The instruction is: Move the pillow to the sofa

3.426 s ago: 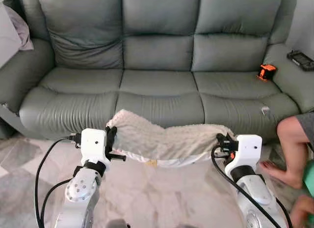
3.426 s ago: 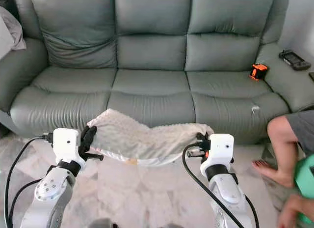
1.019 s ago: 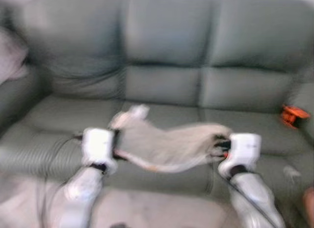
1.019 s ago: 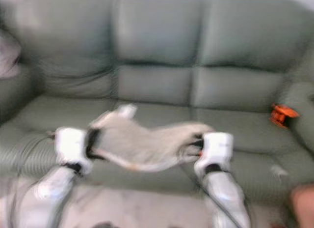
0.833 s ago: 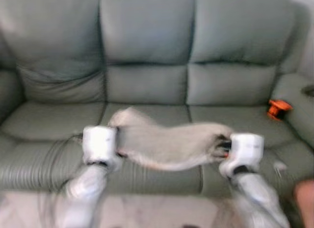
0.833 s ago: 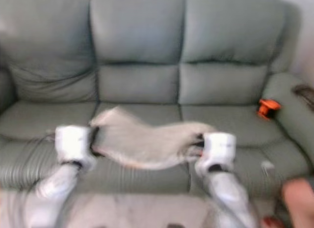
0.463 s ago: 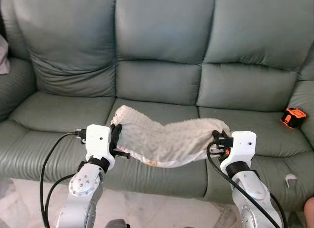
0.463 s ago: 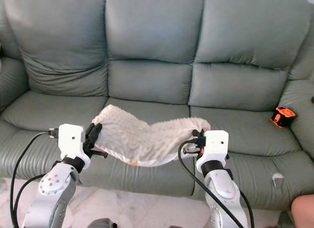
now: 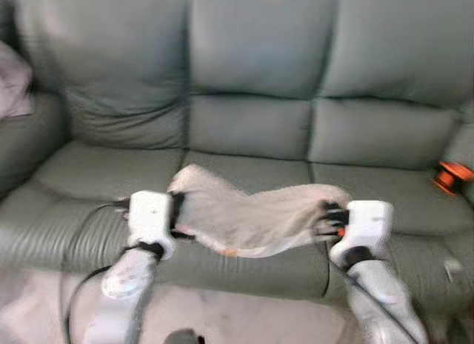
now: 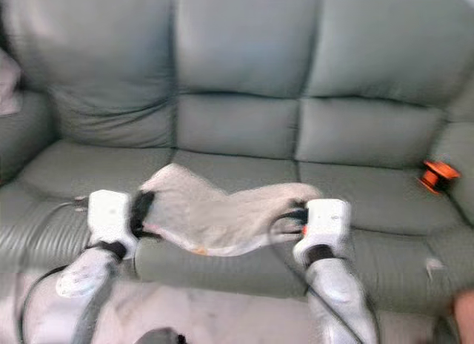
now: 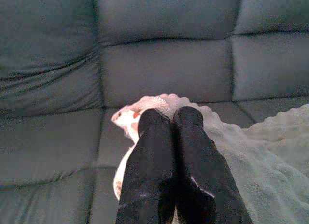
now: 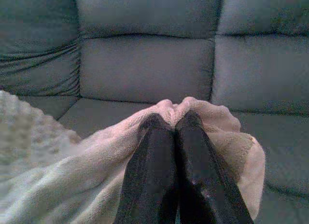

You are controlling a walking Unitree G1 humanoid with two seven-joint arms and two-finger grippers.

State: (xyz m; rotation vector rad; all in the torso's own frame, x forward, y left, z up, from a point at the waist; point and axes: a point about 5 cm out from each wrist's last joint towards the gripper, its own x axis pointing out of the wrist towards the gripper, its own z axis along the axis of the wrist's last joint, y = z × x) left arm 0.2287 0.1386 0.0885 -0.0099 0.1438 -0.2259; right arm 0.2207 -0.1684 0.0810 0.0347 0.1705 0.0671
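Observation:
A cream, bumpy-textured pillow (image 9: 248,216) hangs stretched between my two arms, sagging in the middle, just above the front of the sofa's middle seat. My left gripper (image 11: 171,119) is shut on the pillow's left end (image 11: 140,105). My right gripper (image 12: 171,121) is shut on its right end (image 12: 212,120). The grey-green leather sofa (image 9: 252,129) spans the view ahead, with three seat cushions and three back cushions. The head views are blurred.
An orange object (image 9: 450,176) lies on the sofa's right seat near the armrest. A pale cloth (image 9: 11,84) rests on the left armrest. Light marble floor (image 9: 244,318) lies below the sofa front. A bit of a person (image 10: 465,308) shows at the lower right edge.
The camera has shifted and blurred again, with the sofa sliding slightly right in view. Both grippers still hold the pillow the same way over the middle seat's front.

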